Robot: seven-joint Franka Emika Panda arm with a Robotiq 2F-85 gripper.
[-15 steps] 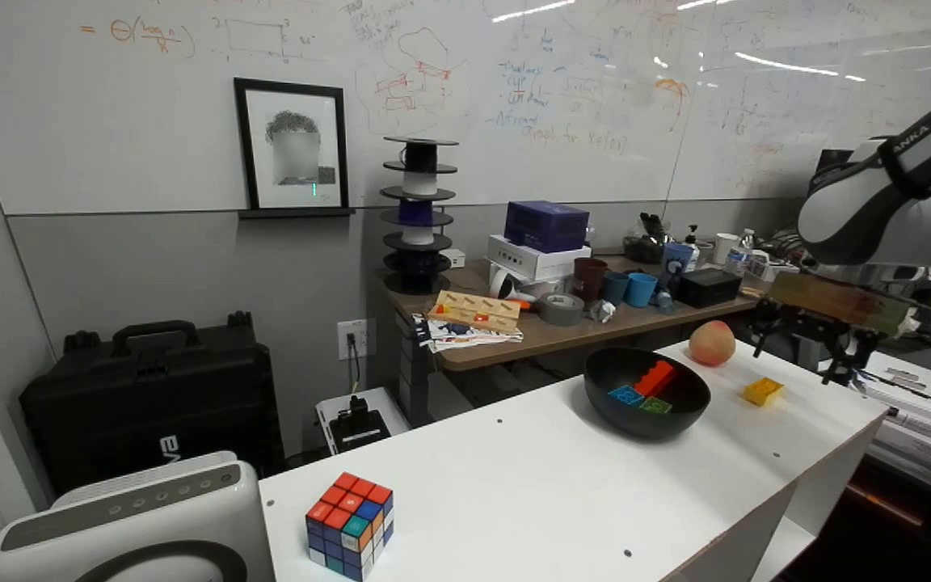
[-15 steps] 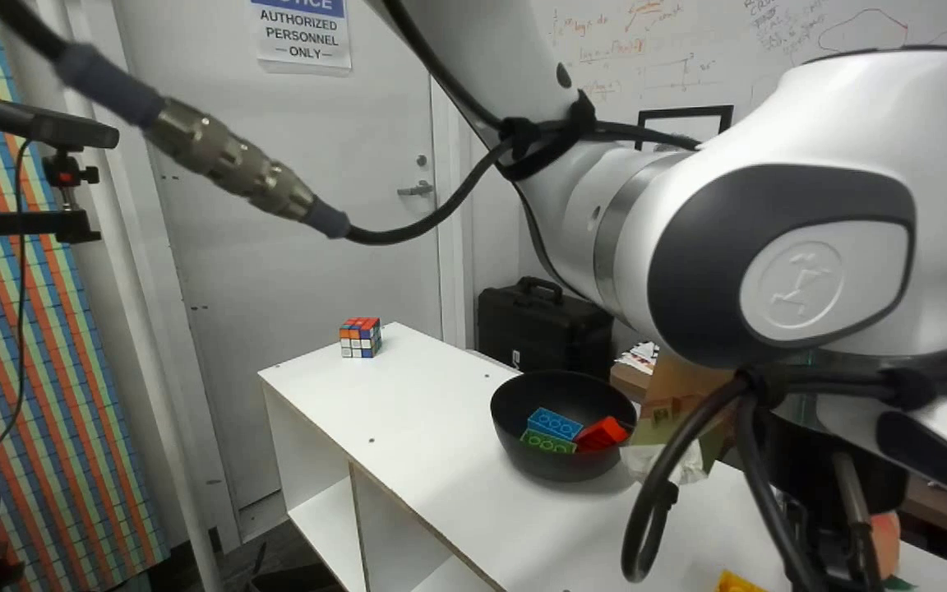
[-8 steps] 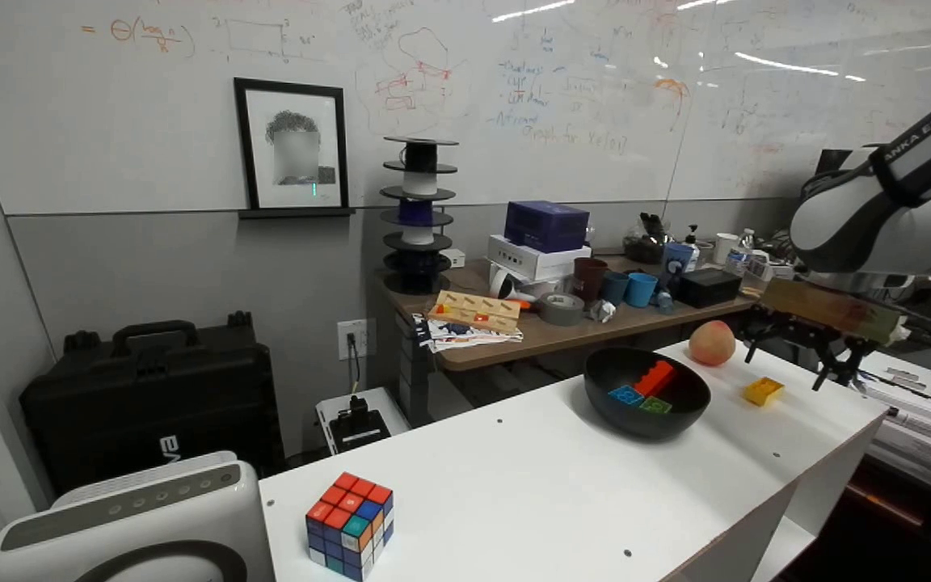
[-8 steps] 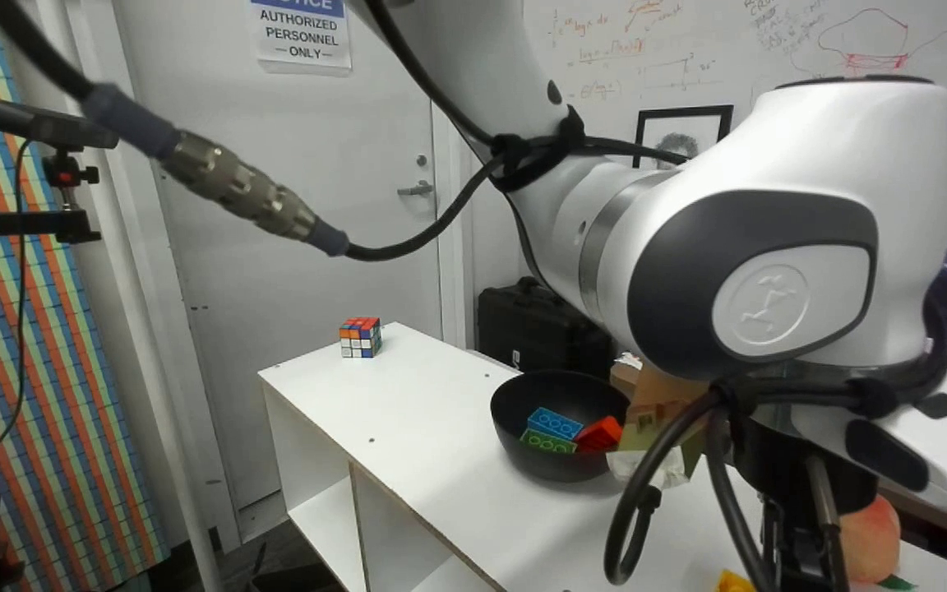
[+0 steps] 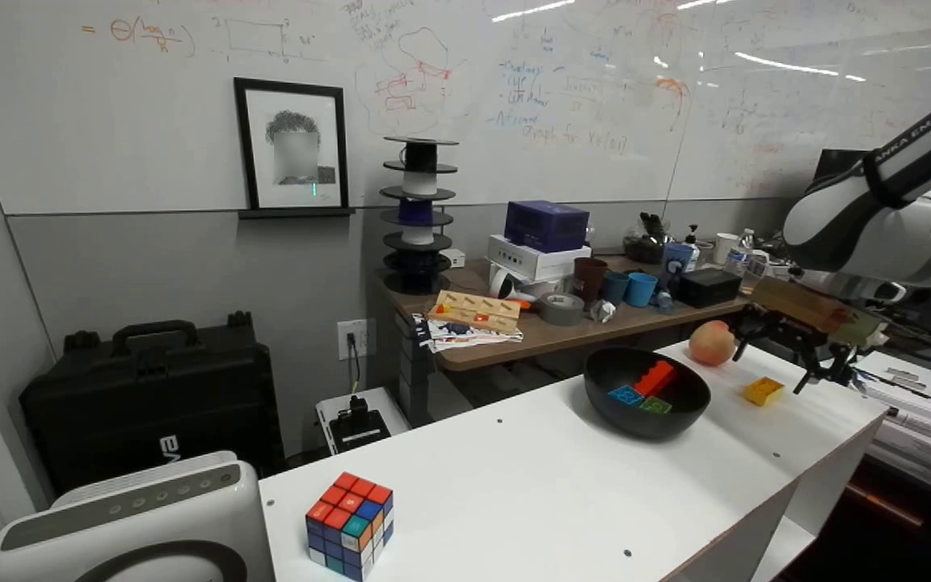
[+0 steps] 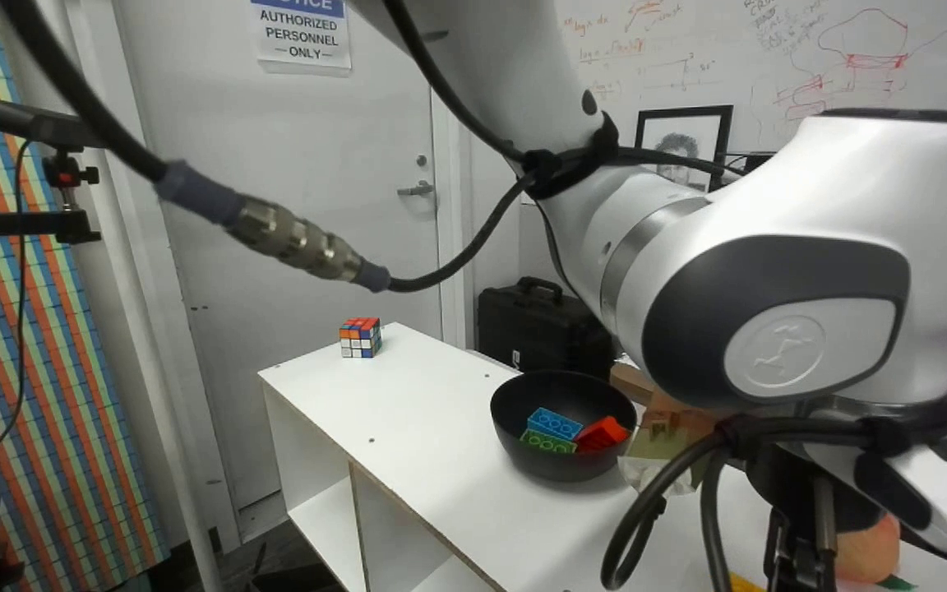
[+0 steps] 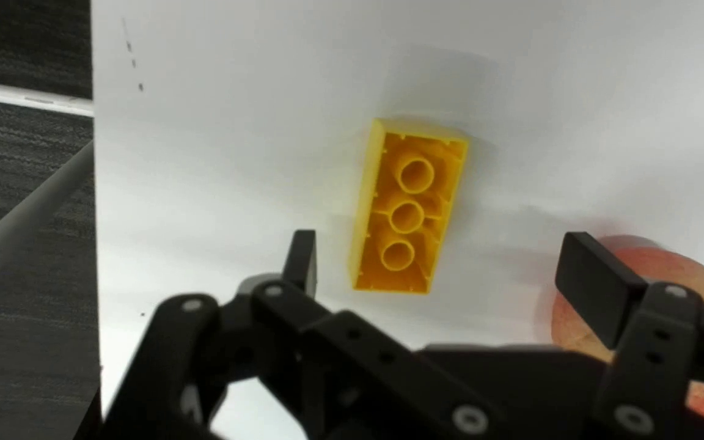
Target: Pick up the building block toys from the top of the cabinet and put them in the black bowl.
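1. We find the yellow block (image 7: 410, 208) on top of the cabinet (image 5: 514, 485), hollow side up, below our hand (image 7: 440, 260).
2. In the wrist view its near end shows between the fingertips (image 7: 300, 260), the rest beyond; its slanted long axis points ahead, so closing should meet the long sides.
3. Our hand is spread wide and grips nothing.
4. The peach (image 5: 711, 343), partly hidden behind one finger, may obstruct our descent.
5. The nearby black bowl (image 6: 552, 466) holds a blue block (image 6: 554, 423), green block (image 6: 548, 442) and red block (image 6: 602, 434).
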